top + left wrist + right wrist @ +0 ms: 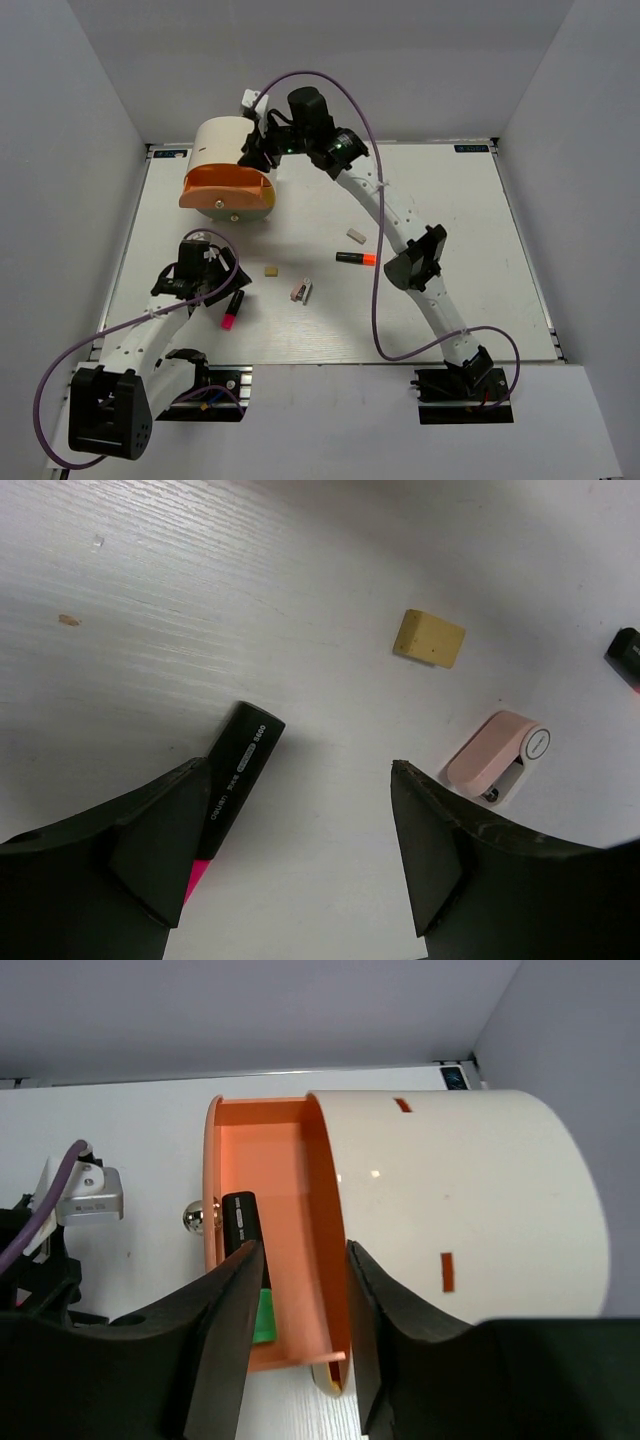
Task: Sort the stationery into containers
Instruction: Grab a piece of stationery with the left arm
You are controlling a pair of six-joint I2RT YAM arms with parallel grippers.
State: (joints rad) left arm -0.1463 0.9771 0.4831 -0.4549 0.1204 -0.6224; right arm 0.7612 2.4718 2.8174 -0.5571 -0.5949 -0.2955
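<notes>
The cream cylindrical box [222, 146] stands at the back left with its orange drawer [228, 189] swung out. My right gripper [260, 152] hovers over it, open and empty [303, 1250], its fingers straddling the drawer's inner wall [325, 1230]. A green-capped marker [250, 1260] lies in the drawer, partly under one finger. My left gripper [212, 287] is open just above the table [300, 810], with the pink-capped marker [238, 765] lying beside its left finger. The tan eraser [429, 638], the pinkish clip [497, 752], the grey eraser [355, 236] and the orange-capped marker [355, 258] lie loose.
The drawer's shiny knob [197, 1218] faces my left arm, whose wrist and purple cable [80, 1185] show just beyond it. A yellow tier edge [335, 1385] peeks under the orange drawer. White walls close the table at the back and both sides.
</notes>
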